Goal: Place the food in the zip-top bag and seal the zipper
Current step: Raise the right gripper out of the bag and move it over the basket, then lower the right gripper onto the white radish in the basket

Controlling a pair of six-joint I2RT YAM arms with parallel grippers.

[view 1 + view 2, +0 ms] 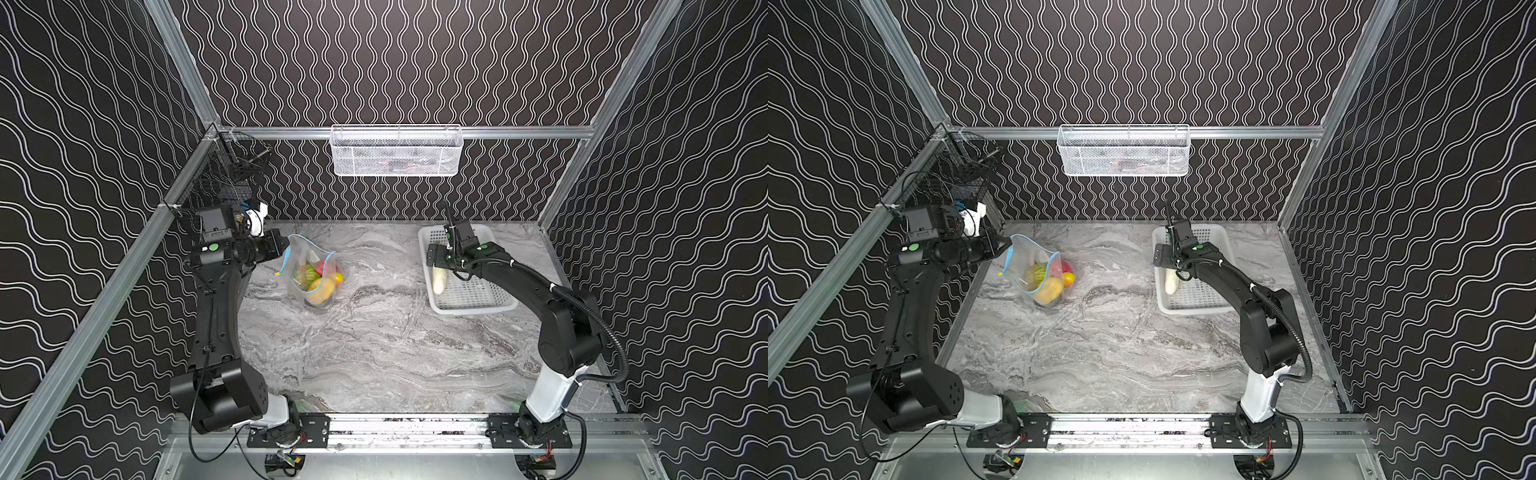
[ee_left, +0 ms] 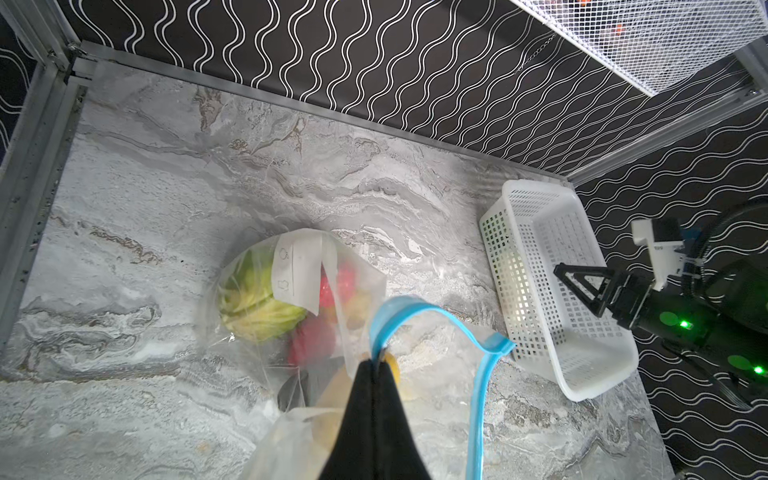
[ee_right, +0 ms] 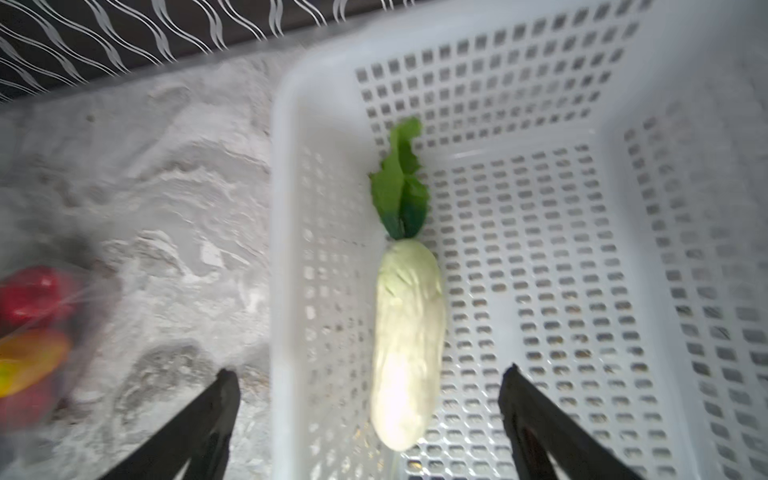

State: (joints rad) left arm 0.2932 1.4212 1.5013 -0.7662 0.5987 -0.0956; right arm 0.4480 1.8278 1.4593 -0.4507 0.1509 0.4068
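The clear zip-top bag [image 1: 308, 261] [image 1: 1029, 258] stands open at the back left of the marble table. My left gripper [image 1: 286, 245] [image 2: 376, 363] is shut on its blue zipper [image 2: 419, 307] strip and holds the mouth up. A yellow slider tab [image 1: 276, 274] hangs at one end. Inside lie a green cabbage [image 2: 257, 307], red fruits [image 2: 311, 340] and a yellow piece [image 1: 322, 289]. A white radish [image 3: 409, 332] [image 1: 438, 280] with green leaves lies in the white perforated basket [image 1: 473, 307] [image 3: 282, 208]. Over the radish my right gripper [image 3: 370, 372] [image 1: 432, 259] is open, its fingers either side.
A white wire-mesh basket [image 1: 395, 149] hangs on the back wall. A black wire basket [image 1: 224, 174] is fixed at the back left corner, close behind the left arm. Patterned walls and aluminium rails enclose the table on three sides.
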